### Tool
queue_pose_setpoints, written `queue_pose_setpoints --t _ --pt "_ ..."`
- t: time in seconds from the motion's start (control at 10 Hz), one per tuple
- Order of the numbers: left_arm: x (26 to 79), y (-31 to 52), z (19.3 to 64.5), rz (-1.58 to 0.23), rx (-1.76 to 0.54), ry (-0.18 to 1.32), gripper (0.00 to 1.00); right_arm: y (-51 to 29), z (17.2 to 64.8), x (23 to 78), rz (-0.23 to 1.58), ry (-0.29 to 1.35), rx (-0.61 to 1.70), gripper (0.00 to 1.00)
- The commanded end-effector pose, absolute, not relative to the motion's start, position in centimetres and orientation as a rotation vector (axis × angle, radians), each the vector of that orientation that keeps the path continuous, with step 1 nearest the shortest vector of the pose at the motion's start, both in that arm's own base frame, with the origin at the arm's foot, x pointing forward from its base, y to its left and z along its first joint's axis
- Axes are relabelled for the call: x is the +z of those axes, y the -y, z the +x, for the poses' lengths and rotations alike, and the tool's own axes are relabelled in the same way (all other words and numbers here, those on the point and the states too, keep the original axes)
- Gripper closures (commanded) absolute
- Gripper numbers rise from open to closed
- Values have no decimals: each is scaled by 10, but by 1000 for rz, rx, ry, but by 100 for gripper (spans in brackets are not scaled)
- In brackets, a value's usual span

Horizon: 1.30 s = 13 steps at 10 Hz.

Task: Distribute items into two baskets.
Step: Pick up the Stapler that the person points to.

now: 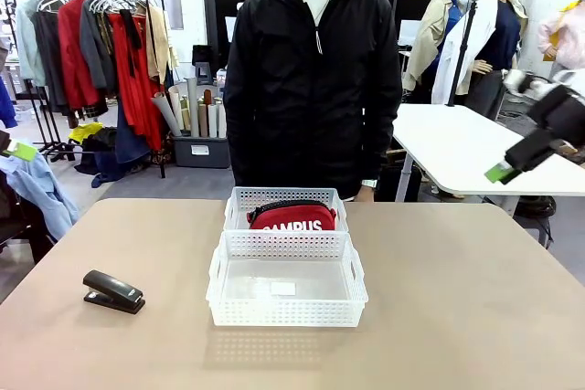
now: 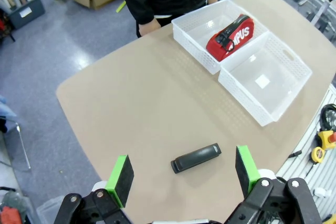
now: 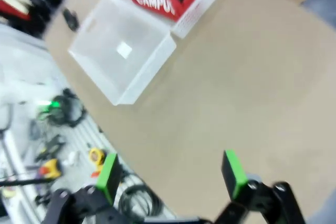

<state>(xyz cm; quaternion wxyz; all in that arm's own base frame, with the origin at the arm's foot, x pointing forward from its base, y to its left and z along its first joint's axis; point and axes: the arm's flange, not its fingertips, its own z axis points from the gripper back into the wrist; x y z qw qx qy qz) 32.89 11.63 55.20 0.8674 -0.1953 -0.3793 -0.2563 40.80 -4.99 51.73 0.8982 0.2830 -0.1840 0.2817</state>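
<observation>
While the red pouch (image 1: 292, 216) already lies in the far basket (image 1: 239, 196), you should read the task as about half done: one item placed, one left. The black stapler (image 1: 113, 291) lies on the bare table (image 1: 457, 299), well to the left of both baskets. The near basket (image 1: 286, 317) holds nothing but a small white label (image 1: 282, 289) on its floor. Both baskets stand touching, one behind the other, at the table's middle in front of the person (image 1: 311, 89).

Note the stapler's look: a low, dark, closed bar lying flat on its base, its smooth top tapering toward one end.

Your left gripper (image 2: 182, 162) hangs high to the left of it, jaws spread wide and empty; in the wrist view the stapler falls between the green pads (image 2: 119, 179). Your right gripper (image 3: 170, 167) is likewise spread and holds nothing, raised high at the right. By this reading, the stapler goes next into the near basket.
</observation>
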Motion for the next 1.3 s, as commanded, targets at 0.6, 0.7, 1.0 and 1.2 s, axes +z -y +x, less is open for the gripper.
queue_pose_setpoints --t 0.6,0.7,1.0,1.2 --pt "551 -117 329 -421 -551 806 0 112 362 508 752 710 511 0" --pt "551 -117 329 -421 -551 806 0 119 354 513 732 662 483 0" --pt "551 -117 329 -421 -551 806 0 119 354 513 732 662 483 0" --pt "551 -117 329 -421 -551 806 0 119 354 513 732 662 483 0"
